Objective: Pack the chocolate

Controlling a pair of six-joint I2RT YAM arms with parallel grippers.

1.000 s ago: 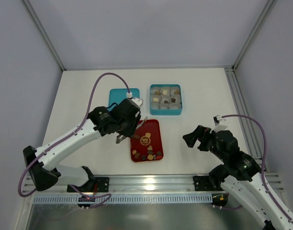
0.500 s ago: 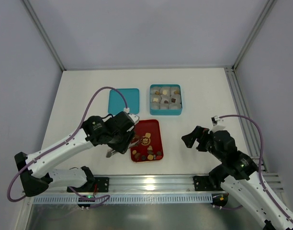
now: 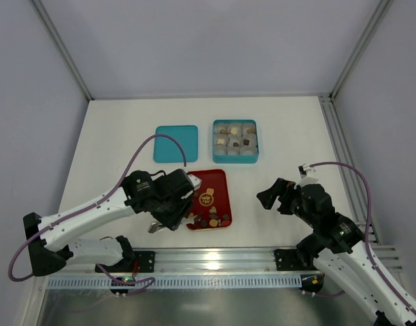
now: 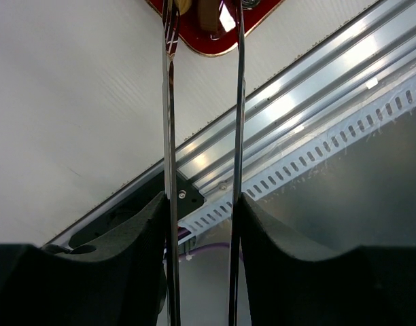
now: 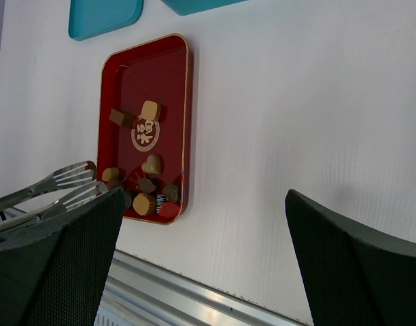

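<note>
Chocolate [image 5: 144, 202] bunched at tray's [image 5: 168, 102] near edge; left end effector [image 4: 202, 224] prob. clamps tongs [image 4: 168, 136], right end effector [image 5: 204, 204] apart.

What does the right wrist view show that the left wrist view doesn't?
Only the right wrist view: the whole red tray with chocolates scattered across it, and the teal lid. Only the left wrist view: the left end effector clamping the tongs. Both: the tongs, part of the red tray, the white table and the aluminium rail.

table [image 3: 113, 136]: white, matte | walls [image 3: 208, 41]: pale grey | near edge: aluminium rail [image 3: 215, 257], slotted strip [image 3: 194, 280]
</note>
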